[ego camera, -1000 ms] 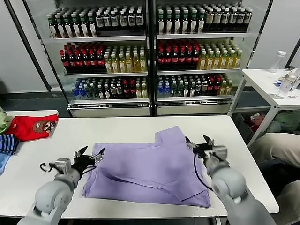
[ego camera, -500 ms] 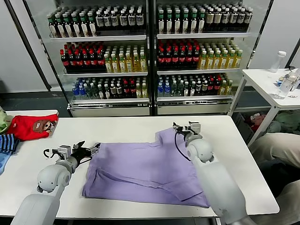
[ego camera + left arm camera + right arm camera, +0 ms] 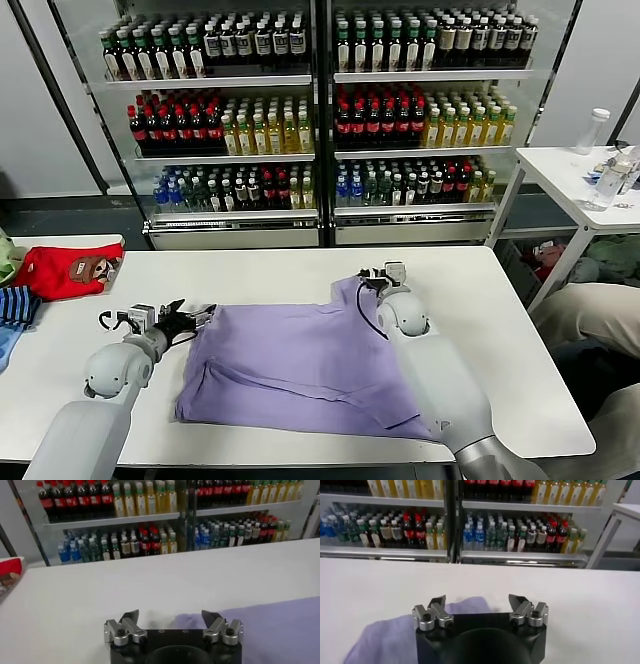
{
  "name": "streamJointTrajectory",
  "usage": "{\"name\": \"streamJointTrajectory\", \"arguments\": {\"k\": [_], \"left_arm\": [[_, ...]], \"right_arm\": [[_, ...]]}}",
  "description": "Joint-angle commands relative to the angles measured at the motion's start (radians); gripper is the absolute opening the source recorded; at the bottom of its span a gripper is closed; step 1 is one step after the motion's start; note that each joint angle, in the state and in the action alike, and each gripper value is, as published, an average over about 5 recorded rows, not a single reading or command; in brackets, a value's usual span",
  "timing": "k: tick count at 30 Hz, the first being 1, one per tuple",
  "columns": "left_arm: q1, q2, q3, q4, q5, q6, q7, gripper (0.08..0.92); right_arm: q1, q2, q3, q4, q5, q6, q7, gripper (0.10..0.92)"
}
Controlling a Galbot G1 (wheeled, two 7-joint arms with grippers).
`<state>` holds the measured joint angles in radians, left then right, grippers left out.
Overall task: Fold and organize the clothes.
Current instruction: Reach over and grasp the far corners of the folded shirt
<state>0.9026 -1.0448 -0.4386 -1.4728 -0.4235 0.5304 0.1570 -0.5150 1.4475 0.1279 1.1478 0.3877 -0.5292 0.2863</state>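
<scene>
Across the middle of the white table (image 3: 300,265) lay the lavender T-shirt (image 3: 310,365), plain side up and rumpled, with a fold ridge running through its lower half and one sleeve reaching toward the upper right of the cloth. At the shirt's left edge, in the lower left of the head view, the left gripper (image 3: 190,320) hovered with its fingers spread and nothing between them. At the far sleeve, just right of centre, the right gripper (image 3: 375,277) sat over the cloth, its fingers also apart and holding nothing; its bulky grey arm crossed the shirt's right side and hid part of it. At the left edge of the frame a red garment with a cartoon face (image 3: 68,270) lay well apart from the shirt, with a blue striped garment (image 3: 15,305) just below it. Behind the table stood coolers full of drink bottles (image 3: 320,120), and a small white side table (image 3: 575,170) with a bottle (image 3: 592,130) filled the upper right.
</scene>
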Motion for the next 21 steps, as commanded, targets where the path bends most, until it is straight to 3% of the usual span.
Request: {"name": "streamJointTrajectory", "arguments": {"k": [1, 21], "left_arm": [[-0.003, 0.005, 0.003, 0.016, 0.008, 0.009, 0.041, 0.802], [0.010, -0.008, 0.004, -0.002, 0.002, -0.001, 0.043, 0.247]], "right_arm": [[0.021, 0.020, -0.005, -0.042, 0.003, 0.003, 0.008, 0.751], [0.010, 0.009, 0.000, -0.006, -0.005, 0.036, -0.013, 0.182]]}}
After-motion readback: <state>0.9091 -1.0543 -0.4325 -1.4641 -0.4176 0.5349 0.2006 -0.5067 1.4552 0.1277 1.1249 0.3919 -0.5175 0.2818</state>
